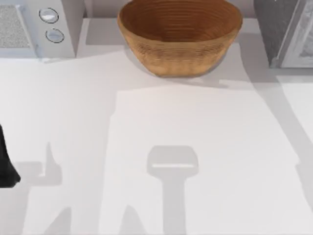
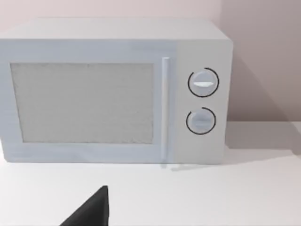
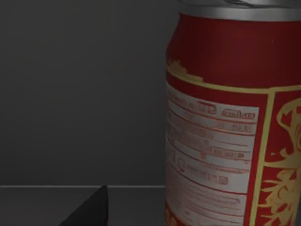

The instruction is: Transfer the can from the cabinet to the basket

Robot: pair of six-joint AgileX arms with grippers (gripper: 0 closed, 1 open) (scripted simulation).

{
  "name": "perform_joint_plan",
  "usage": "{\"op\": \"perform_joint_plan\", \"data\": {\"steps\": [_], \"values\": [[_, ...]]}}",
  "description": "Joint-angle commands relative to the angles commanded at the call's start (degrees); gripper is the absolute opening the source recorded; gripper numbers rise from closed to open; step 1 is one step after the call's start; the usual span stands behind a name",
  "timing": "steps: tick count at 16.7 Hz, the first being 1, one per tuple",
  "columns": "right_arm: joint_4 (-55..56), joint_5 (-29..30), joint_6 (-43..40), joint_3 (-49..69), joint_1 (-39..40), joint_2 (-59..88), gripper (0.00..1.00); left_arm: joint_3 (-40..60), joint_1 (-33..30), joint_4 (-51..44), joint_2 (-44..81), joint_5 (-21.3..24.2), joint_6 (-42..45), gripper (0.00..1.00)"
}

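Note:
The red can, with gold trim, a white label and a silver rim, stands upright inside the dark grey cabinet, close in front of my right gripper. One black fingertip shows beside the can with a gap between them, and nothing is held. From above, the cabinet stands at the back right with its lighter door swung out. The brown wicker basket sits at the back centre. My left gripper is parked at the table's left edge, open.
A white microwave with two round knobs stands at the back left, and the left wrist view faces its front. The white tabletop stretches bare between the basket and the front edge.

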Motion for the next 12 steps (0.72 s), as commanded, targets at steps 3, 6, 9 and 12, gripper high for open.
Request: {"op": "perform_joint_plan", "data": {"steps": [3,6,9,12], "values": [[-1.05,-0.73,-0.02,5.84,-0.77,4.69,1.0,0.0,0.0,0.0,0.0,0.0,0.0,1.0],[-2.2,-1.59,-0.03,12.13,-1.71,9.81,1.0,0.0,0.0,0.0,0.0,0.0,0.0,1.0],[-2.89,-2.16,-0.04,15.89,-2.34,12.88,1.0,0.0,0.0,0.0,0.0,0.0,0.0,1.0],[-2.93,-2.2,-0.04,16.12,-2.37,13.06,1.0,0.0,0.0,0.0,0.0,0.0,0.0,1.0]]}}
